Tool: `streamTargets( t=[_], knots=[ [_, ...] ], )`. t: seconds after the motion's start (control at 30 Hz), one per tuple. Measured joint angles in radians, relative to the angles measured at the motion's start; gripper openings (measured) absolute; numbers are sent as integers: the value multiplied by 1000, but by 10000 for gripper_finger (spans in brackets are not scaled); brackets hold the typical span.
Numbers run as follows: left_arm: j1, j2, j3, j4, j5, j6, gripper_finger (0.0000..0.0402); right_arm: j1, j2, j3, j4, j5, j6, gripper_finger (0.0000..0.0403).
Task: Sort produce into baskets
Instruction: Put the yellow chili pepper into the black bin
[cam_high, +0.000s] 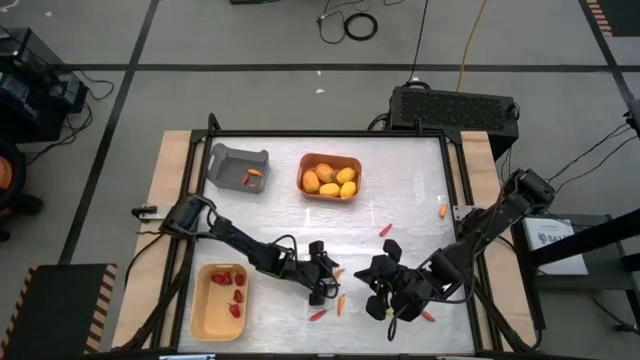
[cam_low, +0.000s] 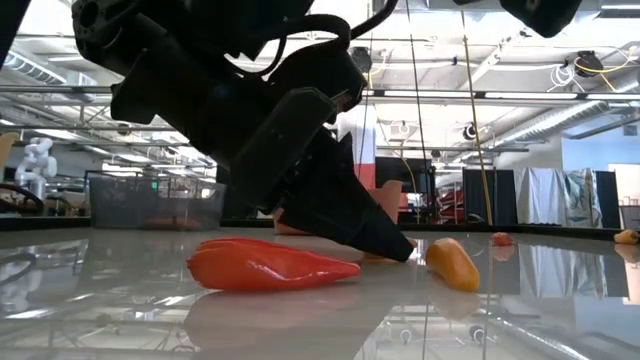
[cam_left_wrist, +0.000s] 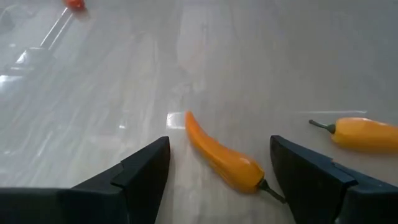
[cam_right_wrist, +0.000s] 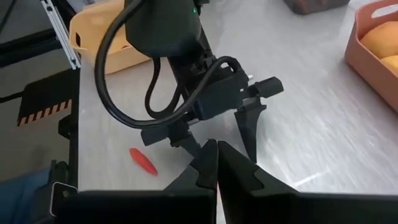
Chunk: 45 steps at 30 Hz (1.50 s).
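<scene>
My left gripper (cam_high: 325, 282) is open and low over the table's near middle. In the left wrist view its fingers (cam_left_wrist: 219, 142) stand on either side of a small orange chili pepper (cam_left_wrist: 221, 152) lying flat, without touching it. A second yellow-orange pepper (cam_left_wrist: 364, 134) lies beside it. My right gripper (cam_high: 388, 295) is shut (cam_right_wrist: 216, 167) just to the right, with nothing seen in it. The orange basket (cam_high: 330, 175) holds yellow fruits. The pale yellow basket (cam_high: 220, 300) holds red berries. The grey basket (cam_high: 238, 165) holds an orange pepper and a red one.
More peppers lie loose on the table: a red one (cam_high: 318, 314) and an orange one (cam_high: 341, 305) near the front edge, a red one (cam_high: 385, 230), an orange one (cam_high: 443, 210) at the right, and one (cam_high: 428, 315) by my right gripper. The two grippers are close together.
</scene>
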<state>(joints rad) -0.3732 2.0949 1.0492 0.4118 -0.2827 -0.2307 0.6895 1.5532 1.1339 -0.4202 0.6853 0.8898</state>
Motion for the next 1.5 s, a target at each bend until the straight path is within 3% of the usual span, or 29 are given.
streamTargets(
  t=[0.2,0.63,1.03,1.2,1.5],
  knots=[
    [0,0,0,-13,-1,-4,253,0,0,-4,6,3,4,0],
    [1,-5,0,-26,-1,-19,136,0,0,-4,21,5,-13,0],
    [45,-86,-3,-109,9,-22,37,0,58,-3,45,22,-12,0],
    [76,-237,-1,-325,8,16,30,0,120,-2,59,21,-8,0],
    [165,-618,0,-876,-116,54,35,-9,216,-3,117,16,11,0]
  ],
)
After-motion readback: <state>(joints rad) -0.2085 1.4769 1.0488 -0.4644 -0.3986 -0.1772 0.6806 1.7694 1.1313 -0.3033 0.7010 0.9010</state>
